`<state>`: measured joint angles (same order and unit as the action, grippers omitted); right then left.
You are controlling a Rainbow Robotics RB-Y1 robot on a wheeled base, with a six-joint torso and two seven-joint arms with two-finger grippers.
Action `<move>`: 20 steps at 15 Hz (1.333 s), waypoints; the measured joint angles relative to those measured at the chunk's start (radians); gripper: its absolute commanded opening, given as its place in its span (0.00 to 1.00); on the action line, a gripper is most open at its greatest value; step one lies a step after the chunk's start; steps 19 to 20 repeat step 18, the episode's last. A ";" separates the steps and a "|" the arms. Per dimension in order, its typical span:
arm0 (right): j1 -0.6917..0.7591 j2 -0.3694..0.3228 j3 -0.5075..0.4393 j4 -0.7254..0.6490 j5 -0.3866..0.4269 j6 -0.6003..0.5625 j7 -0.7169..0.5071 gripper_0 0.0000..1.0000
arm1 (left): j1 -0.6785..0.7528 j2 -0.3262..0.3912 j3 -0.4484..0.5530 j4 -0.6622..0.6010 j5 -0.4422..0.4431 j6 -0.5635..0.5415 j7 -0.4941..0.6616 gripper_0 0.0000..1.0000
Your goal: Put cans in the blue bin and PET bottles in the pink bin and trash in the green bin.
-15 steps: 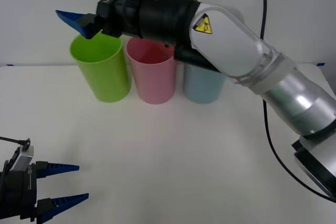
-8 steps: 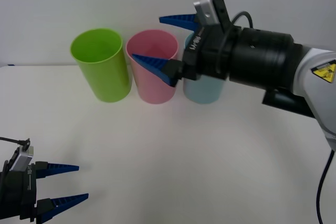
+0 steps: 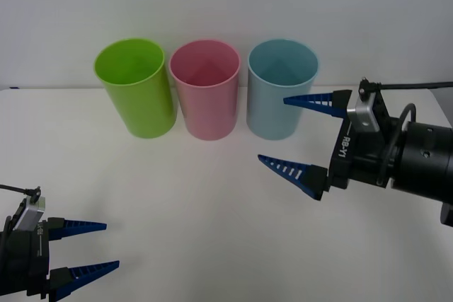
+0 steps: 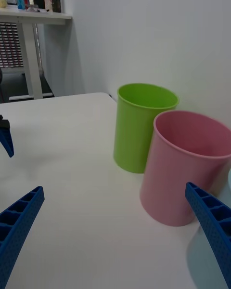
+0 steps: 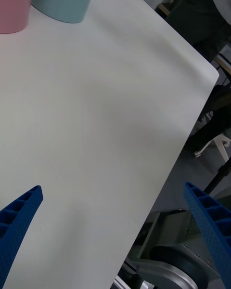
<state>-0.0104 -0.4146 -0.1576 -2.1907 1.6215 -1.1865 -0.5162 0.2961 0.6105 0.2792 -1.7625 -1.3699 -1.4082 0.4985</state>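
The right gripper [image 3: 289, 132], jaws spread, is no longer above the green bin [image 3: 137, 88]; it has swung across past the pink bin [image 3: 206, 89] and now hangs lower than before but still high over the table, beside the blue bin [image 3: 282, 88], uncovering all three rims.

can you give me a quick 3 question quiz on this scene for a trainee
1. Multiple choice: which bin stands in the middle of the row? A) green B) pink C) blue
2. True or false: the right gripper is holding something.
3. Fill in: the left gripper waits at the near ____ corner of the table.

Key:
1. B. The pink bin stands between the green bin and the blue bin.
2. False. Its fingers are open and empty, in front of the blue bin.
3. Left; its fingers are open too.
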 measured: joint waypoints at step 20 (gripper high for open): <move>0.264 0.036 -0.194 0.000 -0.096 -0.216 0.341 1.00 | 0.000 0.000 0.000 0.000 0.000 0.000 0.000 1.00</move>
